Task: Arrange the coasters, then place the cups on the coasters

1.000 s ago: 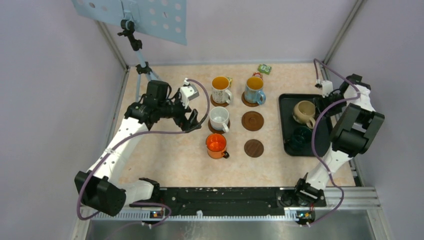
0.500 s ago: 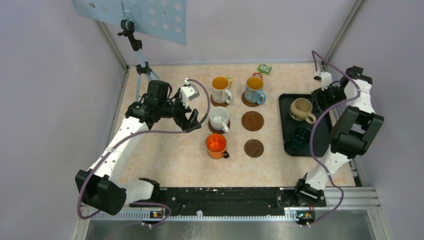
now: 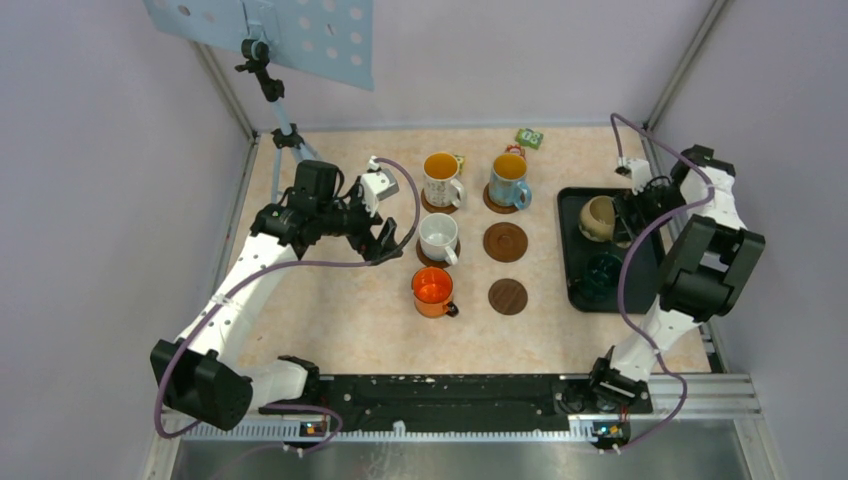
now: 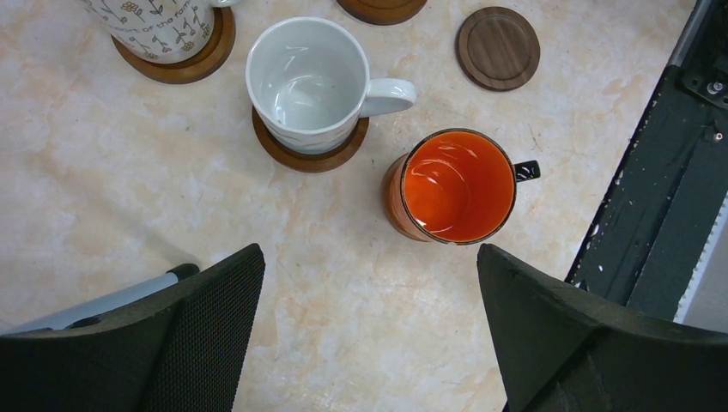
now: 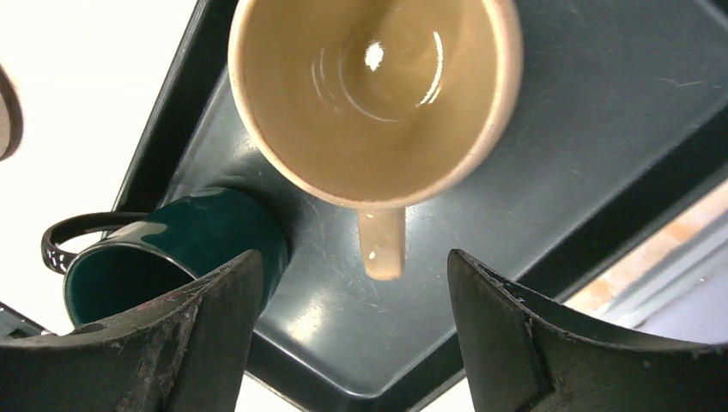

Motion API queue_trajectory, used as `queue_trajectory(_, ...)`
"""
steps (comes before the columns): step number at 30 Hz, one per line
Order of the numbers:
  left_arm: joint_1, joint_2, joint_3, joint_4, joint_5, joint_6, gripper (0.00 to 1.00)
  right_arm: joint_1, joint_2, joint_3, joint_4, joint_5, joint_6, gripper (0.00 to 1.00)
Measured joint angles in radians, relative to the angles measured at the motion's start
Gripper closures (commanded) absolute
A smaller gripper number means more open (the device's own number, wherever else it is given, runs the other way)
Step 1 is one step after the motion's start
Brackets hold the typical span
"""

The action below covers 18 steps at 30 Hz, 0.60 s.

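two coasters bare on the tabletop, awaiting the beige cup and green cup in the tray. right fingers wide apart, empty, flanking the beige cup's handle for a grasp; left fingers wide, empty.

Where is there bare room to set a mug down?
Free: the bare middle coaster and near coaster, between the white mug, orange mug and tray; also the near strip of tabletop. Crowded: the tray, holding the beige mug and green mug.

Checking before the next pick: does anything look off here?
No spills or tipped mugs. Only oddity: no coaster shows under the orange mug, unlike the white mug beside it.
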Motion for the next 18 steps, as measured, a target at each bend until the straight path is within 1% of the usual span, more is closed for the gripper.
queue_trajectory(5, 0.0, 0.0, 0.0, 0.0, -0.003, 0.0, 0.01, 0.031, 0.012, -0.062, 0.066, 0.024, 0.005, 0.25)
queue_trajectory(9, 0.0, 0.0, 0.0, 0.0, -0.003, -0.001, 0.01, 0.043, 0.029, -0.093, 0.116, 0.038, 0.019, 0.32)
queue_trajectory(13, 0.0, 0.0, 0.0, 0.0, -0.003, -0.002, 0.01, 0.043, 0.055, -0.11, 0.166, 0.04, 0.03, 0.43)
queue_trajectory(18, 0.0, 0.0, 0.0, 0.001, -0.003, -0.005, 0.01, 0.043, 0.058, -0.166, 0.218, 0.04, 0.042, 0.61)
